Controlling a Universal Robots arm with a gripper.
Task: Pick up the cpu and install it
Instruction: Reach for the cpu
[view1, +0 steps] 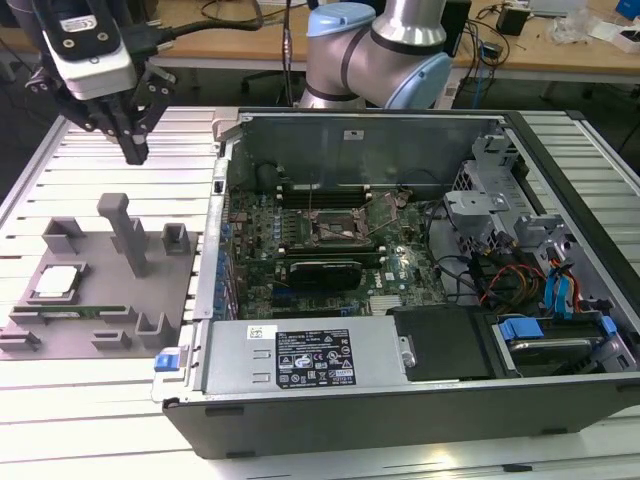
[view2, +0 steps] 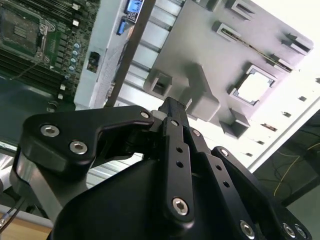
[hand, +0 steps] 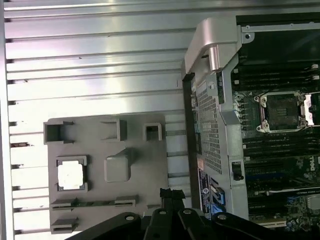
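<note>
1. The tool (view1: 135, 150) is hovering over the slatted surface (view1: 70, 410), fingers pressed together and gripping nothing.
2. The tall post (view1: 126, 236) of the gray fixture (view1: 110, 300) is standing just below it.
3. The cpu (view1: 57, 281) is lying in its fixture pocket, well apart from the tool.
4. Likely risk: descending with fingers pressed together, the tool would be striking the chip's lid or the post rather than straddling the chip.

Black claw (view1: 135, 152), silver-and-blue arm (view1: 392, 48)
</note>
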